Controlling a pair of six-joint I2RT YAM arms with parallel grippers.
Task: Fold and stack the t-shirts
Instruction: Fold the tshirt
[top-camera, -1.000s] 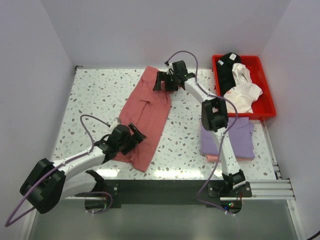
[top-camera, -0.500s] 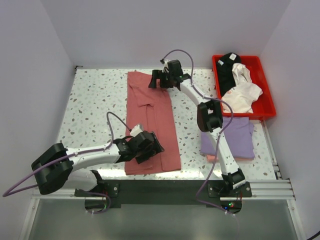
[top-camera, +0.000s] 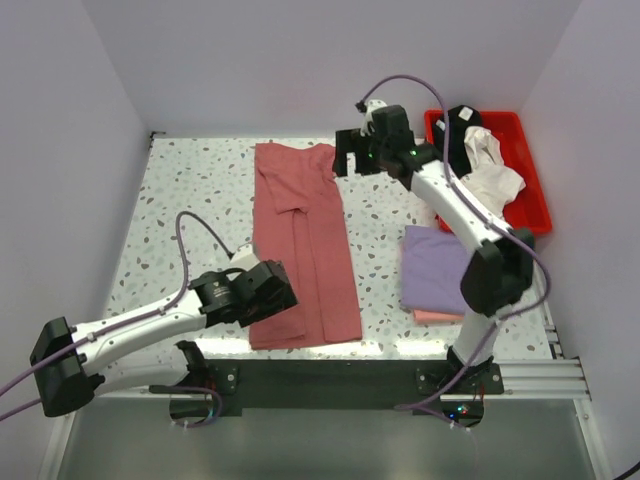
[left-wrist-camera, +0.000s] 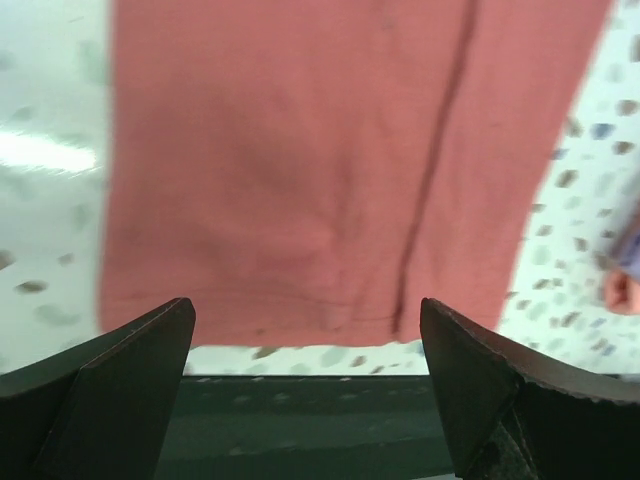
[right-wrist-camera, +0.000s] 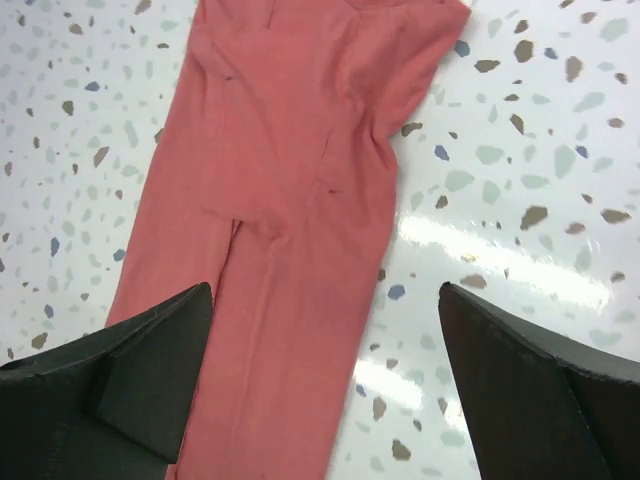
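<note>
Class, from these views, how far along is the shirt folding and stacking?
Done: lavender shirt lies folded on pale pink shirt. In hand: dusty red shirt, folded into a long strip; left pincer and right pincer open, empty. Left: shorten and stack it, then white shirt and black shirt in the red tray.

Straightened the dusty red t-shirt (top-camera: 300, 250) from a skewed, rumpled lie into a long, lengthwise-folded strip running near to far. Raised the left gripper (top-camera: 278, 296) off the near end. Swung the right gripper (top-camera: 350, 163) off the far end, rightward toward the red tray (top-camera: 540, 215). Uncovered the left part of the lavender t-shirt (top-camera: 435, 270), earlier crossed by the right arm.
</note>
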